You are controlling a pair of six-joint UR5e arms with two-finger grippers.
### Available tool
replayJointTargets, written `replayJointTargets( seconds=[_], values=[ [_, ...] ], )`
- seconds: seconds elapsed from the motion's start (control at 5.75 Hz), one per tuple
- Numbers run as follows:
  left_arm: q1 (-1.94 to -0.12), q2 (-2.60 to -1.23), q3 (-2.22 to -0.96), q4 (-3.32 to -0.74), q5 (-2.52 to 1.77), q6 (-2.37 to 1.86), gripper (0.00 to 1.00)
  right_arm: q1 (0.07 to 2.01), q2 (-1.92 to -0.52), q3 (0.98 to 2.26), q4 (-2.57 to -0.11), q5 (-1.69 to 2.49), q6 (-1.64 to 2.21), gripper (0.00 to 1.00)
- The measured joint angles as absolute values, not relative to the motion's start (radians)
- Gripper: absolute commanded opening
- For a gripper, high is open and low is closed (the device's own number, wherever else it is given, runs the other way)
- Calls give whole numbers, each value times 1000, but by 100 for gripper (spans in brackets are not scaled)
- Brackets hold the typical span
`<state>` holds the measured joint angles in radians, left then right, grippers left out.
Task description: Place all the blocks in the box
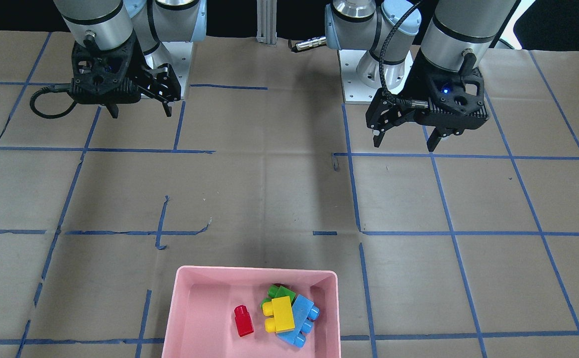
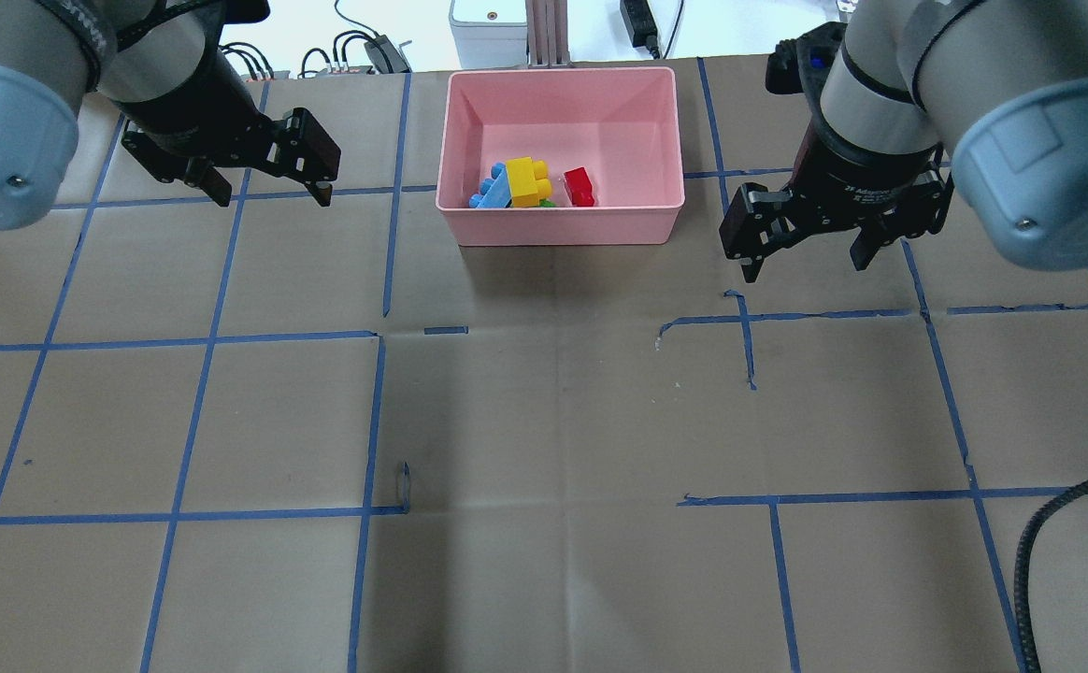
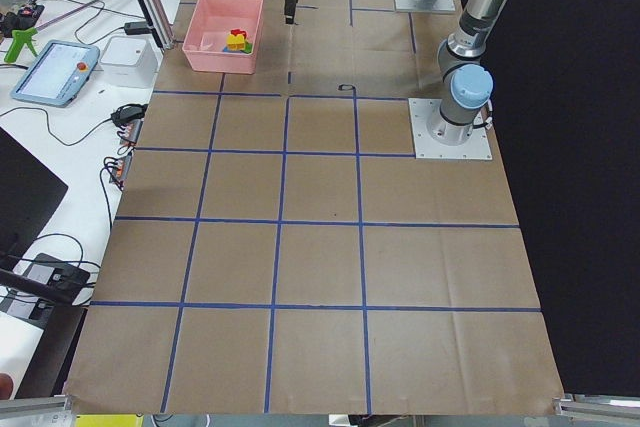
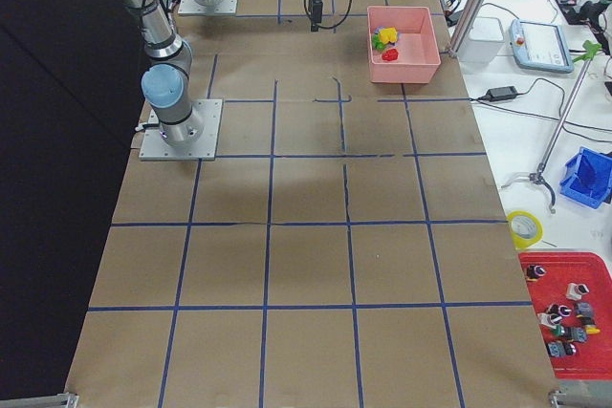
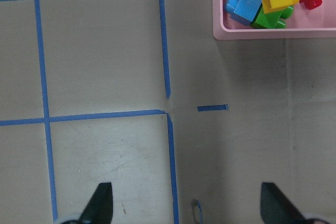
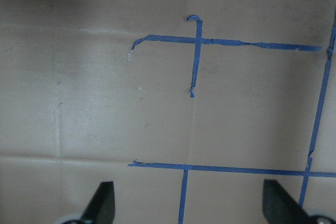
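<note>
The pink box (image 2: 469, 224) stands at the table's far middle; it also shows in the front view (image 1: 180, 308) and the left wrist view (image 5: 273, 33). Inside it lie the yellow block (image 2: 525, 180) on the blue block (image 2: 497, 193), the green block (image 1: 280, 292) mostly under them, and the red block (image 2: 580, 185) beside them. My left gripper (image 2: 268, 196) is open and empty, left of the box. My right gripper (image 2: 806, 266) is open and empty, right of the box and nearer me.
Brown paper with blue tape grid lines (image 2: 376, 421) covers the table. Cables and devices (image 2: 366, 47) lie beyond the far edge. A black cable (image 2: 1049, 533) hangs at the near right.
</note>
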<state>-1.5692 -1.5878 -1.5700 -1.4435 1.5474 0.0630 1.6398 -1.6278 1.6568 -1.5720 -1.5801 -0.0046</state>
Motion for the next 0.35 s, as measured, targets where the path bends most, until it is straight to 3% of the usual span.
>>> replayJointTargets(
  seconds=[0.35],
  values=[
    [-1569,-1594,-1568,-1442,1546,58,100,1640,-1626,1661,-1575,-1579,-5,100]
  ],
)
